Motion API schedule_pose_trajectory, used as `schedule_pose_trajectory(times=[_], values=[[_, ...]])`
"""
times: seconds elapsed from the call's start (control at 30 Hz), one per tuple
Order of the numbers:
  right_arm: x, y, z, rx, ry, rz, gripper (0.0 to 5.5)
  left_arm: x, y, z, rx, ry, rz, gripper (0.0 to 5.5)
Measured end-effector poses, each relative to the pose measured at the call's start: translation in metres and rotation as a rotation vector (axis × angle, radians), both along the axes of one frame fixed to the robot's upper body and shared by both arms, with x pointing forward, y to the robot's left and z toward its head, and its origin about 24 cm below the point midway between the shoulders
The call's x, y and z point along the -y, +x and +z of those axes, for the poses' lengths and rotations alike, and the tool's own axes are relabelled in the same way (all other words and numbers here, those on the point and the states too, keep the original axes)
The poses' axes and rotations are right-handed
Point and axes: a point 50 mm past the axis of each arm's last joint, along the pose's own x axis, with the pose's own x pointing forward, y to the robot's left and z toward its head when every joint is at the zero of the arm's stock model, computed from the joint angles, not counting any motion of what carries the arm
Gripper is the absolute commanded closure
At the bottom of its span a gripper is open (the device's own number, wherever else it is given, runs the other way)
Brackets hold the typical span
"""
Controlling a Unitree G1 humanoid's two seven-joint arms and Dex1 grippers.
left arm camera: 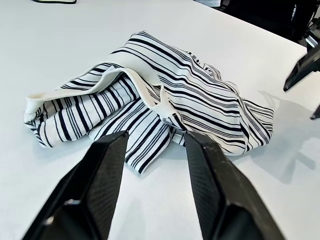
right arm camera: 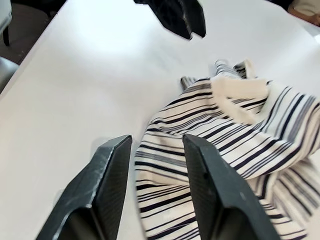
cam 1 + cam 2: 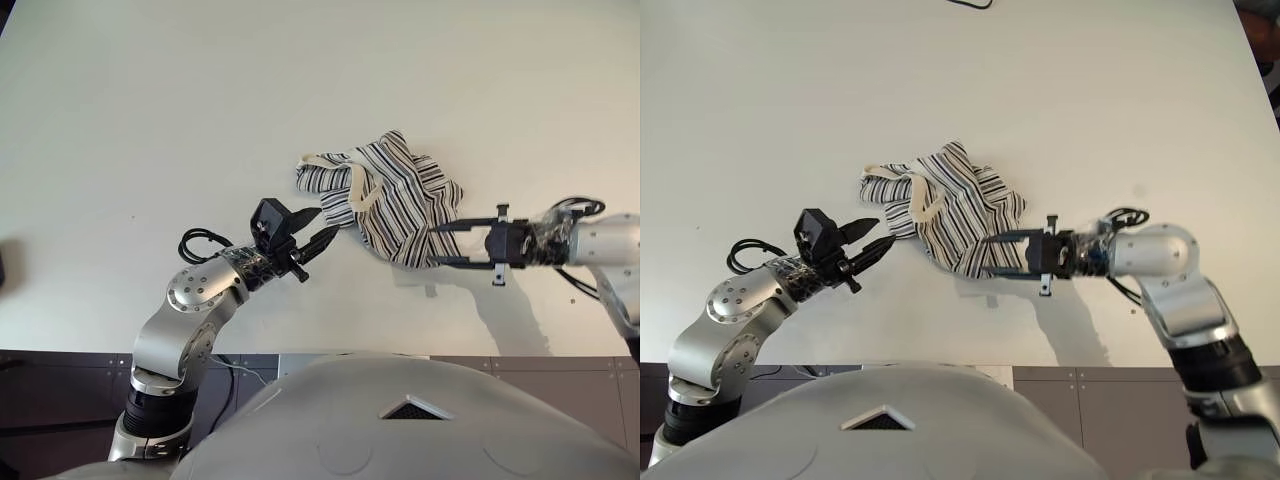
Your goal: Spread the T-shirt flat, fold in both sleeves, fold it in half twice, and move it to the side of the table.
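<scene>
On table [image 3: 150,120]: crumpled T-shirt [image 3: 400,190]; right fingers [image 2: 210,185] wide over edge, left fingers [image 1: 100,170] wide beside.

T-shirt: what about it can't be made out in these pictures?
- Sleeves: lost in folds of the crumpled T-shirt, eye views.
- Underside: hidden against the table.
- One side: cut off by the right wrist view's edge.
- Whether the right end effector touches it: unclear, eye views.

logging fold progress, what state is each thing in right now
T-shirt: crumpled in a heap, not spread, nothing folded
left gripper: open, empty, just short of the shirt's left edge
right gripper: open, at the shirt's right edge, not clamped on it
</scene>
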Motion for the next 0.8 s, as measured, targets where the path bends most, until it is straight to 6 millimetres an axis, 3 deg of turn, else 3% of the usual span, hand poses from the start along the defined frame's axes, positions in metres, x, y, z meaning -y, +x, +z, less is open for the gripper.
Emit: schedule_pose_trajectory(times=[0.2,0.53,0.8], values=[[-0.01,-0.001,-0.034,0.128,-0.098,0.008,3.64,0.008,-0.006,-0.008,-0.016,0.002,-0.017,3.44],[-0.018,-0.005,-0.039,0.177,-0.063,0.012,3.64,0.007,-0.007,-0.011,-0.022,0.02,-0.029,3.44],[-0.019,0.002,-0.047,0.236,-0.056,-0.109,3.64,0.006,-0.006,-0.011,-0.02,0.03,-0.024,3.44]])
